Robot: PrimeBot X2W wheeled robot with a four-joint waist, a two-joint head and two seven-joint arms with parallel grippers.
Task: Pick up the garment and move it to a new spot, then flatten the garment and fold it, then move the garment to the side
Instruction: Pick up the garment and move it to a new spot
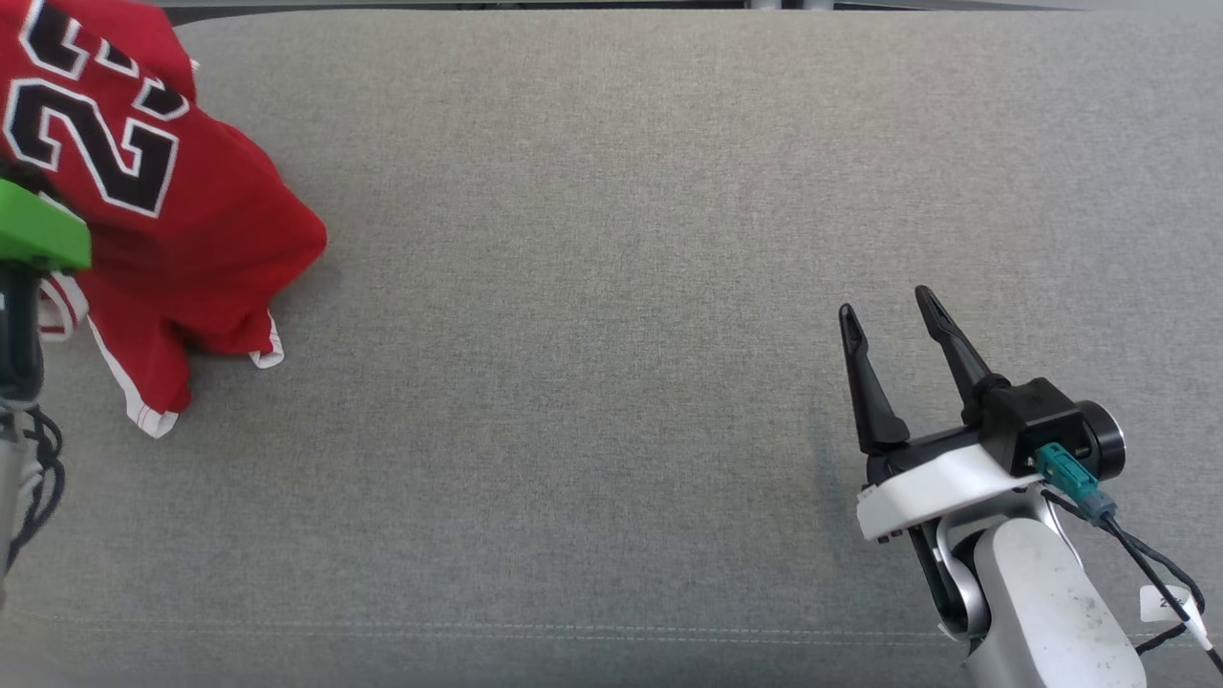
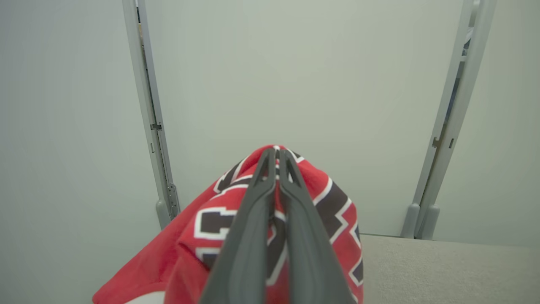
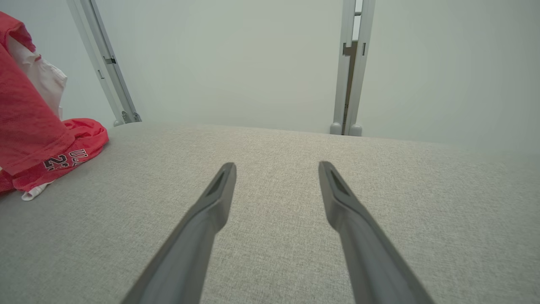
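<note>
The garment (image 1: 191,220) is a red jersey with black, white-edged numerals and white trim. It hangs bunched at the far left of the grey surface, its lower hem resting on the fabric. In the left wrist view my left gripper (image 2: 277,153) is shut on the garment (image 2: 333,198), which drapes down around both fingers. In the right wrist view the garment (image 3: 29,126) shows at the left edge. My right gripper (image 1: 889,311) stands open at the lower right, well away from the garment, with nothing between its fingers (image 3: 219,190).
The grey upholstered surface (image 1: 621,287) spreads wide between the garment and my right arm. A pale wall with metal frame posts (image 2: 147,105) rises behind the far edge. A green part (image 1: 38,229) of my left arm sits at the left edge.
</note>
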